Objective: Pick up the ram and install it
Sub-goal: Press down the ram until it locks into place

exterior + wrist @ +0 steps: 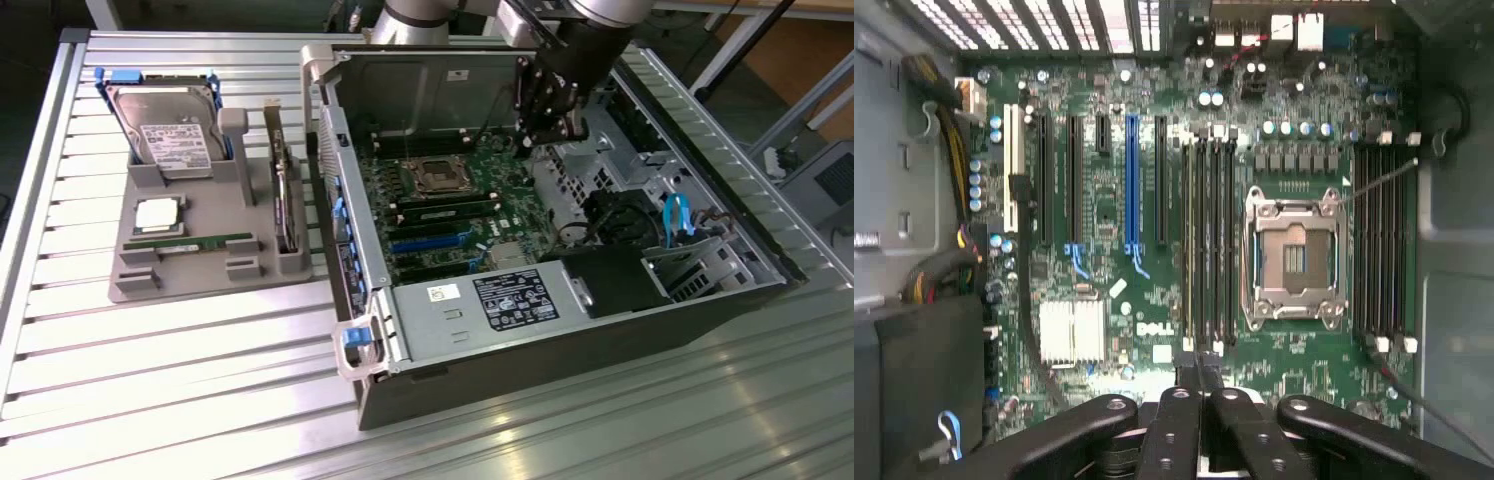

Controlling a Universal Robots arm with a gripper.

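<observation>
Exterior view — pincer (558, 128) shut, inside case (441, 375).

You'll see bright overhead light glaring off the ribbed metal counter (174, 340), while the open computer case (561, 330) sits in dimmer shadow, and the wrist view's motherboard (1184, 250) looks evenly lit but slightly soft.

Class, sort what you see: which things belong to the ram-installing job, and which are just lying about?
Job in hand: ram; gripper; memory slots.
Lying about: hard drive; processor chip; upright card.
</observation>
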